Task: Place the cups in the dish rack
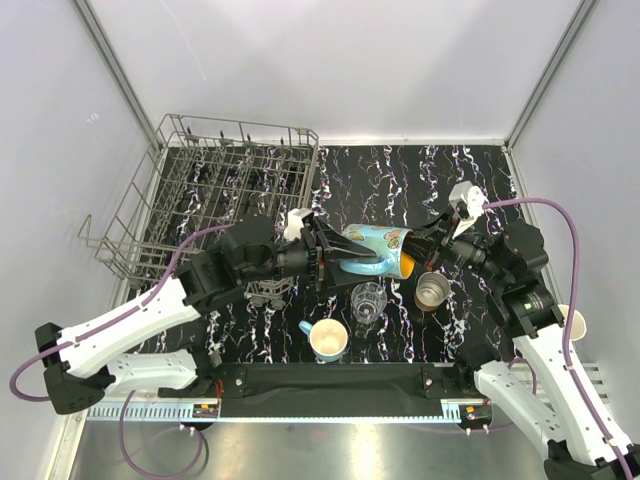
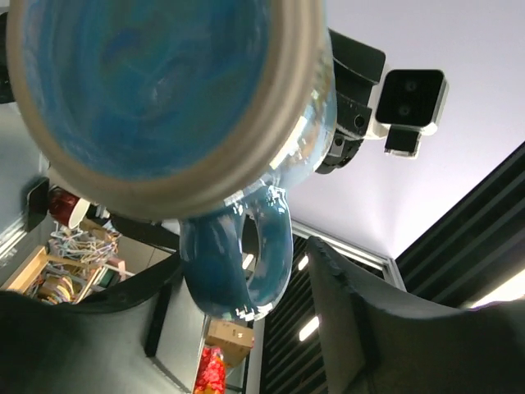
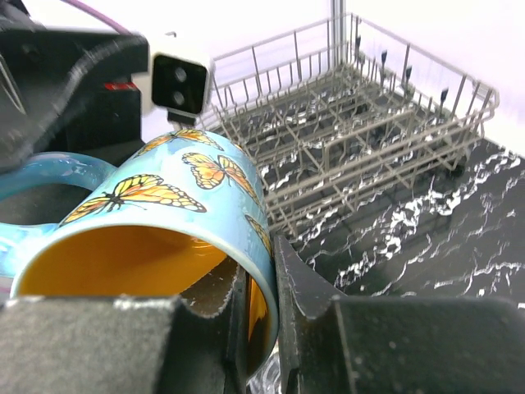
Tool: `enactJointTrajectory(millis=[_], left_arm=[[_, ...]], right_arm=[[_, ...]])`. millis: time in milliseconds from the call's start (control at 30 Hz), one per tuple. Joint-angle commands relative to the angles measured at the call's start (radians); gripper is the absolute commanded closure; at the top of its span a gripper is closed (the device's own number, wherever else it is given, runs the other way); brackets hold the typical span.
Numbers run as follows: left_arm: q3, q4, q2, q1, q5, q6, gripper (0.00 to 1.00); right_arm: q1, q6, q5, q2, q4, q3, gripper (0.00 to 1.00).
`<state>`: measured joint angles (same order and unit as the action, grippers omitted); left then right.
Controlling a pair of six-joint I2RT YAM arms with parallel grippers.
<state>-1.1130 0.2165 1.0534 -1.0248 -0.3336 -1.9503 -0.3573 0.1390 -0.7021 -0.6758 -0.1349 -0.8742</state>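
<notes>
Light-blue mug [image 1: 328,341], cream inside: upright on the table [image 1: 480,190], nearest.
Glass tumbler [image 1: 368,302], metal cup [image 1: 432,292]: upright, just behind.
Teal mug [image 1: 372,250], orange butterflies, orange inside: on its side in the air above them. Right gripper [image 1: 412,260] jaws clamp its rim. Left gripper [image 1: 345,250] jaws straddle its base and handle, contact unclear.
Dish rack [image 1: 300,165]: grey wire, far left.

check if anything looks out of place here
The teal mug is odd: it lies sideways in mid-air, its rim pinched by the right hand, the left hand around its base; whether that one grips is unclear. The light-blue mug, tumbler and metal cup stand upright.
</notes>
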Motion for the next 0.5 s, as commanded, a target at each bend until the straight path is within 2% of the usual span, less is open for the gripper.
enactJointTrajectory(millis=[0, 233, 367, 467], left_arm=[[-0.019, -0.150, 0.022, -0.012, 0.059, -0.025, 0.48], [0.016, -0.213, 0.042, -0.026, 0.054, -0.064, 0.48], [0.035, -0.247, 0.030, -0.026, 0.059, -0.081, 0.50], [0.047, -0.255, 0.014, -0.026, 0.068, -0.085, 0.55]], right_arm=[[-0.005, 0.053, -0.037, 0.027, 0.216, 0.004, 1.00], [-0.005, 0.085, -0.059, 0.039, 0.264, 0.018, 1.00], [-0.005, 0.082, -0.054, 0.099, 0.360, 0.060, 1.00], [-0.005, 0.063, -0.076, 0.101, 0.351, 0.061, 1.00]])
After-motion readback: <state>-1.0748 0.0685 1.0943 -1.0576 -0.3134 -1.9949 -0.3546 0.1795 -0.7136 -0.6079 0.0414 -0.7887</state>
